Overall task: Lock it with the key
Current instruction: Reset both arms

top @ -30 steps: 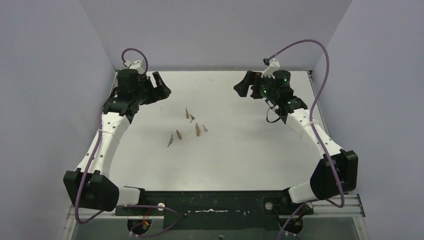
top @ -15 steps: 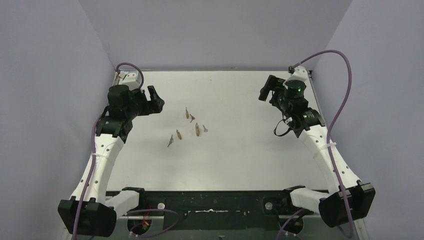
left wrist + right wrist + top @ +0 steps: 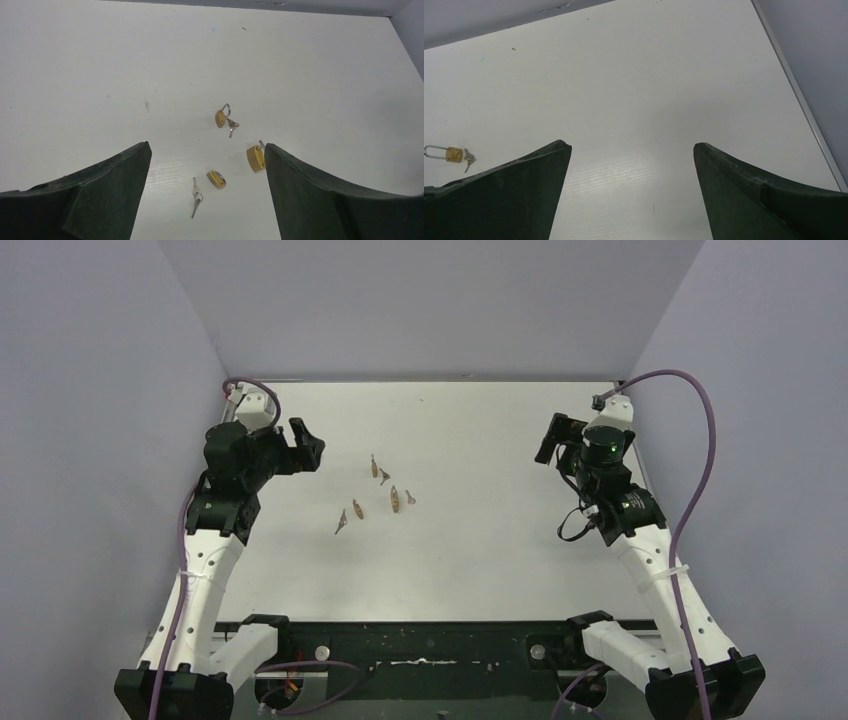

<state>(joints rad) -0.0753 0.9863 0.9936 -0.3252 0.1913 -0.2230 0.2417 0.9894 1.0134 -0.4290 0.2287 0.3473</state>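
Your white desk is boxed in by plain pale walls on 3 sides, with a few dark specks near its far edge. Left of the desk's middle lie 3 brass padlocks and loose keys, and nothing touches them. Your left pincer hangs above the desk just left of them, spread wide and holding nothing. Your right pincer, well apart from them, is spread wide too. From the left wrist, 1 padlock is partly hidden behind the pincer. From above, you cannot tell whether any shackle is shut.
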